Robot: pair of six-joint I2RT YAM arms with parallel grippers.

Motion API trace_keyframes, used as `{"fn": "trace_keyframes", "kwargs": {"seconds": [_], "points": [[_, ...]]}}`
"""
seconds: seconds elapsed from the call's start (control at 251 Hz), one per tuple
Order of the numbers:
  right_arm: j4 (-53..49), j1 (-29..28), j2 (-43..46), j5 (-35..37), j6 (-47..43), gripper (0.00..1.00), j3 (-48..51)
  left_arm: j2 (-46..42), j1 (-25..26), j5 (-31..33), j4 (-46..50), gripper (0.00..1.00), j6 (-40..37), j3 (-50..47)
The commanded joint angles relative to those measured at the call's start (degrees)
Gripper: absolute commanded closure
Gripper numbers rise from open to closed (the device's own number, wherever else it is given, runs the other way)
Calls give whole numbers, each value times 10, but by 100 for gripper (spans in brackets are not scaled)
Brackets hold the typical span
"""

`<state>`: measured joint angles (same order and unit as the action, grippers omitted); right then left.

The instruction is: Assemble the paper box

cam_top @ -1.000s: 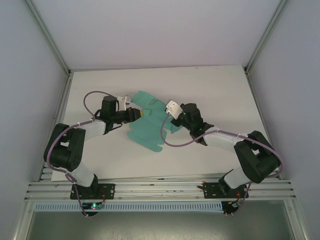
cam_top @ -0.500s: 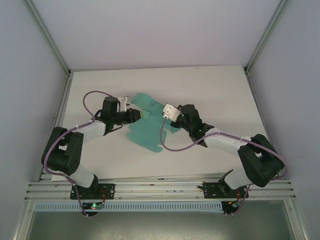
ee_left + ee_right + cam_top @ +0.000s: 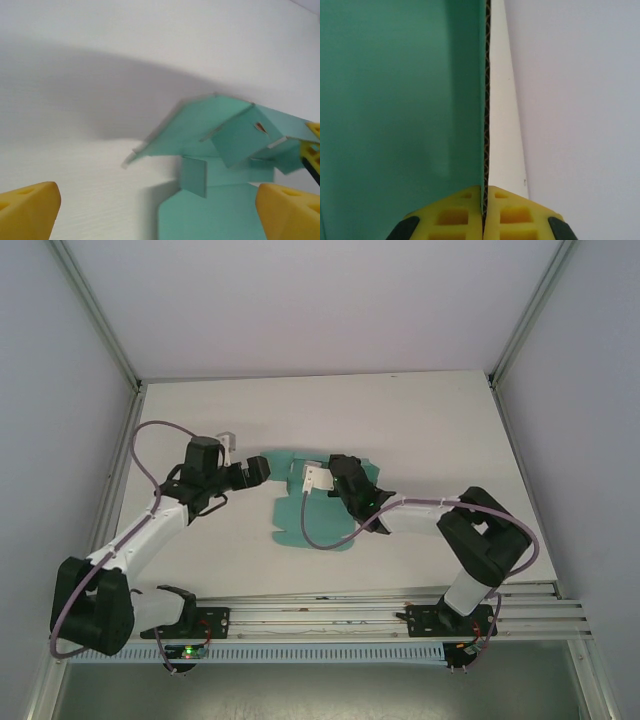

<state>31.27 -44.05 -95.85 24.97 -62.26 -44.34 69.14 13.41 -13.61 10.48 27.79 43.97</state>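
The paper box (image 3: 300,515) is a teal die-cut card sheet lying partly flat on the white table, with some panels and flaps lifted. My right gripper (image 3: 314,486) is over the sheet's middle, shut on the edge of a raised panel. In the right wrist view the yellow fingertips (image 3: 470,210) pinch the corrugated edge, with the teal face (image 3: 395,100) on the left and the white table and grey wall on the right. My left gripper (image 3: 260,471) stands wide open just left of the sheet, holding nothing. Its yellow fingertips (image 3: 30,210) frame the raised flaps (image 3: 225,140).
The white table (image 3: 440,420) is walled by grey panels and aluminium posts on three sides. A metal rail (image 3: 320,620) runs along the near edge by the arm bases. Purple cables loop off both arms.
The left gripper let go of the card, opened wide and drew back to the left. The right gripper moved left over the sheet, which shifted and lies lower on the table.
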Motion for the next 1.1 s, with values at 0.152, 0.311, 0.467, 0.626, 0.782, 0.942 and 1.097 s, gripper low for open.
{"fn": "trace_keyframes", "kwargs": {"seconds": [0.152, 0.311, 0.467, 0.626, 0.782, 0.942, 1.097], "points": [[178, -27, -24, 19, -100, 100, 40, 72, -44, 128, 22, 0, 29, 72], [174, -34, -27, 24, -92, 100, 41, 183, -62, 34, -38, 1, 10, 123], [164, -32, -26, 41, -77, 100, 34, 228, -55, -133, -105, 17, -22, 126], [145, -31, -31, 58, -69, 100, 26, 191, -34, -175, -147, 25, -34, 54], [142, -32, -37, 70, -63, 100, 18, 166, -7, -185, -169, 34, -69, 3], [127, -36, -38, 66, -58, 100, 14, 172, 18, -181, -255, 39, -89, -41], [120, -40, -41, 64, -63, 100, 14, 205, 47, -157, -282, 39, -133, -36]]}}
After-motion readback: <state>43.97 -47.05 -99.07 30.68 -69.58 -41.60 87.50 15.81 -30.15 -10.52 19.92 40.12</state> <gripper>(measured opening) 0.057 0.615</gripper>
